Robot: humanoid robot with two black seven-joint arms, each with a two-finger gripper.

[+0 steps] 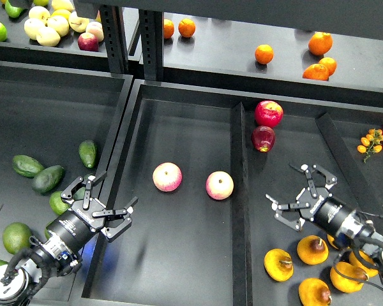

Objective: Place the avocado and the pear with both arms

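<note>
Left gripper (101, 203) lower left of frame, fingers spread wide, holding nothing, hovering over divider beside avocado (58, 203). Avocado sits in left bin, just beside gripper, not yet lifted. Right gripper (298, 199) lower right, also spread wide and empty, moving above pear (278, 264), apart from it. Pear lies in right bin among similar fruit. Middle bin (179, 268) holds two apples (167, 176). Judgement: nothing grasped, nothing placed; both pickups ahead. Arms angled inward, wrists tilted up.
</note>
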